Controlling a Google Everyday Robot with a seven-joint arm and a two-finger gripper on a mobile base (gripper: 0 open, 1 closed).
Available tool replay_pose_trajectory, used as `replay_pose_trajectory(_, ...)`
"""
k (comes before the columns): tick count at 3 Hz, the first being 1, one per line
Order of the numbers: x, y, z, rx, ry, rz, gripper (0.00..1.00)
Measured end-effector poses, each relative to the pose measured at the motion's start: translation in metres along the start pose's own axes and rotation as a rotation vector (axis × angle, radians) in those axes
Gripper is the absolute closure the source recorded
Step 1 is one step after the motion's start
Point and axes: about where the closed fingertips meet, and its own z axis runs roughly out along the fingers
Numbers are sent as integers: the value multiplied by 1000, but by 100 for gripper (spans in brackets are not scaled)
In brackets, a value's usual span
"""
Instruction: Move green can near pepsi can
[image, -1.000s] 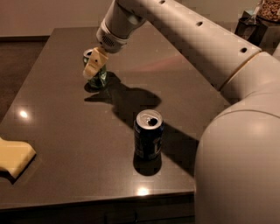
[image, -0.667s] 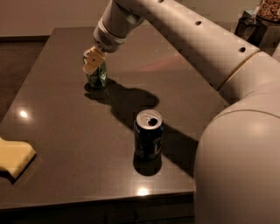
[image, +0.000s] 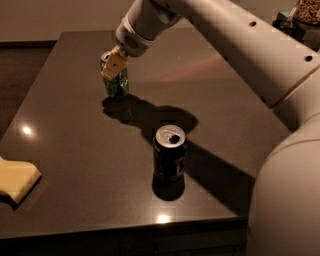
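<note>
Green can (image: 117, 85) at gripper (image: 113, 64), pepsi can (image: 169, 155) apart.

Tan claw (image: 113, 66) at green can (image: 117, 86), blue can (image: 169, 161)

The gripper (image: 113, 65) sits at the green can (image: 117, 86), covering most of its silver top (the can's markings are too dim to read). Well left of the green can, a yellow object (image: 15, 180) is cut off by the picture's edge.

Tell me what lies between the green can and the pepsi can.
Between the green can and pepsi can: only bare table, crossed by a shadow, in the camera view. The gripper sits at the green can's top.
</note>
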Motion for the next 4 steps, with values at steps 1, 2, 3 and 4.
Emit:
replay_pose_trajectory(1, 24, 10, -42, 13, -18, 1, 100)
replay_pose_trajectory(2, 49, 22, -73, 23, -9, 20, 100)
replay_pose_trajectory(3, 72, 36, -99, 17, 0, 17, 100)
replay_pose_trajectory(4, 106, 52, -130, 31, 4, 16, 100)
